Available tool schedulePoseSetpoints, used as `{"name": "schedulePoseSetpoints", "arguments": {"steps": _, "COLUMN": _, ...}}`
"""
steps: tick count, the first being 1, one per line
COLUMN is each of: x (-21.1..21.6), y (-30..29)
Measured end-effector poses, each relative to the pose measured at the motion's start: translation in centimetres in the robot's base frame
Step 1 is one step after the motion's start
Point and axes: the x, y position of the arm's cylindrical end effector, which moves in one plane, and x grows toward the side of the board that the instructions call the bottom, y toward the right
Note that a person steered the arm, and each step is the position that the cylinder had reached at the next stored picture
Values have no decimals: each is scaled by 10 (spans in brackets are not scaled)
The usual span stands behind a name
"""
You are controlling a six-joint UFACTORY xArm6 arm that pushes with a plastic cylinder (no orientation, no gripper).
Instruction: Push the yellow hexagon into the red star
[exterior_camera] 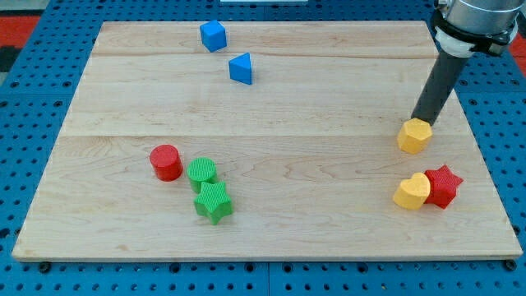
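— One push pending? Where's my tip (421, 120)?
— Touching yellow hexagon (415, 136), top side. No fingers fitted; nothing grasped. Red star (444, 186) lies below-right: drive downward, slightly rightward.

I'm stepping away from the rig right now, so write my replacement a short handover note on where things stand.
My tip sits at the top edge of the yellow hexagon, at the board's right side. The red star lies below it toward the view's bottom, with a yellow heart touching its left side. Done: tip lined up behind the hexagon. Left: push the hexagon down across the gap into the star.
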Motion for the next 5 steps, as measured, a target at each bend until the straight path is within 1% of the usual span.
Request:
{"name": "schedulePoseSetpoints", "arguments": {"steps": 2, "x": 0, "y": -23}}
{"name": "schedulePoseSetpoints", "arguments": {"steps": 5, "x": 0, "y": -35}}
